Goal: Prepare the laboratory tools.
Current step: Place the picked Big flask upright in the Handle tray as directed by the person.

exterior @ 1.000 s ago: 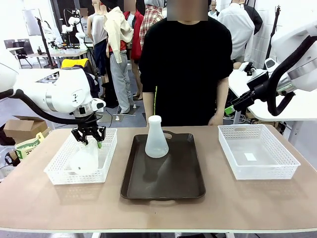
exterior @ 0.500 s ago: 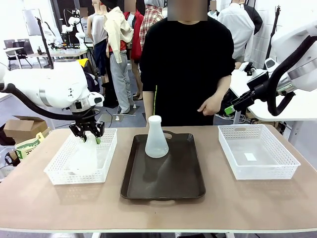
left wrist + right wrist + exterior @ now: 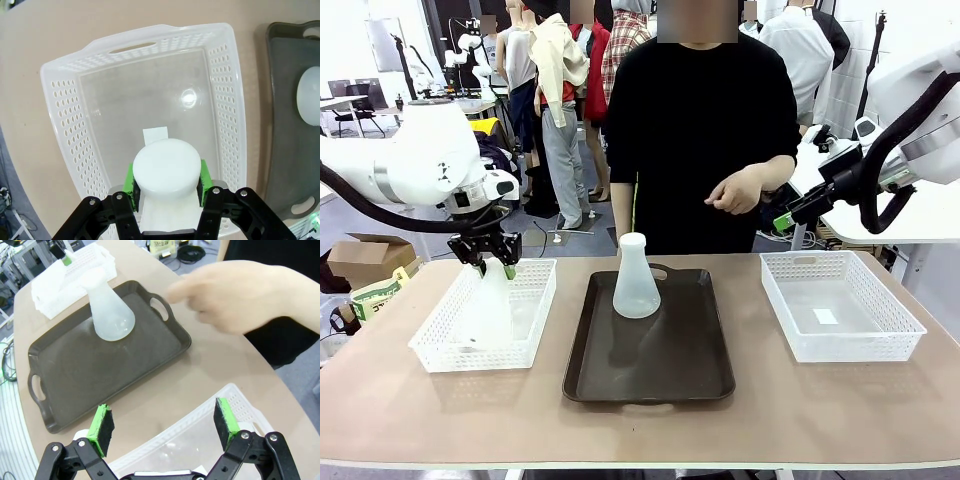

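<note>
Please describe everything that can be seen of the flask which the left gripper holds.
The flask is conical, of frosted, translucent white plastic, with a wide round base and a narrow neck. The left gripper is shut on its neck, green pads on both sides. It hangs upright, base down, within the left basket; whether the base touches the basket floor cannot be told. In the left wrist view its round top faces the camera, over a white label on the basket floor. It looks empty.

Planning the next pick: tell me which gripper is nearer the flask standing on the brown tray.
Left. The left gripper holds another flask over the neighbouring basket; the right gripper hangs open beyond the tray flask, above the other basket.
</note>
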Controlling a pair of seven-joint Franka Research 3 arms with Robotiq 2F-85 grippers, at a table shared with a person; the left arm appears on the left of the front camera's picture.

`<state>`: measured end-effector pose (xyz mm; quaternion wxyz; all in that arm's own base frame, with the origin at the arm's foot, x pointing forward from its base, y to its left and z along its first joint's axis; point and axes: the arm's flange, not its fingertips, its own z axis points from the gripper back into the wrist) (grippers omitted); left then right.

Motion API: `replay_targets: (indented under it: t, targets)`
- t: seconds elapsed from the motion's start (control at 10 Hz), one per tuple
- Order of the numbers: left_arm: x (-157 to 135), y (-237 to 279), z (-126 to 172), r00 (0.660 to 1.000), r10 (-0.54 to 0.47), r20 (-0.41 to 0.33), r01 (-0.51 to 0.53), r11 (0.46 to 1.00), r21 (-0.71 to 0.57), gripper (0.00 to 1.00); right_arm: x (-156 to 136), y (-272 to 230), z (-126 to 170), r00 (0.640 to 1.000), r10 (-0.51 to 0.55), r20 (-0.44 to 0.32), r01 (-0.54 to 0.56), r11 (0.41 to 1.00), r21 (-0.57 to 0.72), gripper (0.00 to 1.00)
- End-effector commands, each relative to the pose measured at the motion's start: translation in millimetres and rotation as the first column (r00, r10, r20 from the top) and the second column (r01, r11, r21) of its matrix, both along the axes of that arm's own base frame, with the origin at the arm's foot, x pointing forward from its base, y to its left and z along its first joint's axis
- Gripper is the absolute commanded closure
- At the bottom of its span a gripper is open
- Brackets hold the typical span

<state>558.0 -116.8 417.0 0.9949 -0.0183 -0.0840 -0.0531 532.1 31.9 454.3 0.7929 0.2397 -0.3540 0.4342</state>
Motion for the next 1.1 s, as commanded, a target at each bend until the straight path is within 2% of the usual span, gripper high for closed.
replay_targets:
  t: [0.0,0.5,0.8,0.9,1.0]
  targets:
    - [-16,3,8,0.999,-0.043,0.032,0.044,0.999,-0.032,1.0,-1,0,1,1.0,-0.004,-0.014,0.004,1.0,-0.013,0.0]
    - [-26,0,21,0.993,-0.09,0.072,0.093,0.994,-0.05,1.0,-1,0,1,1.0,-0.004,-0.014,0.004,1.0,-0.013,0.0]
    - [-29,1,28,0.992,-0.076,0.098,0.082,0.994,-0.066,1.0,-1,0,1,1.0,-0.004,-0.014,0.004,1.0,-0.013,0.0]
    - [-21,-4,23,0.996,-0.068,0.064,0.07,0.997,-0.031,1.0,-1,0,1,1.0,-0.004,-0.014,0.004,1.0,-0.013,0.0]
    - [-21,-4,23,0.996,-0.068,0.064,0.07,0.997,-0.031,1.0,-1,0,1,1.0,-0.004,-0.014,0.004,1.0,-0.013,0.0]
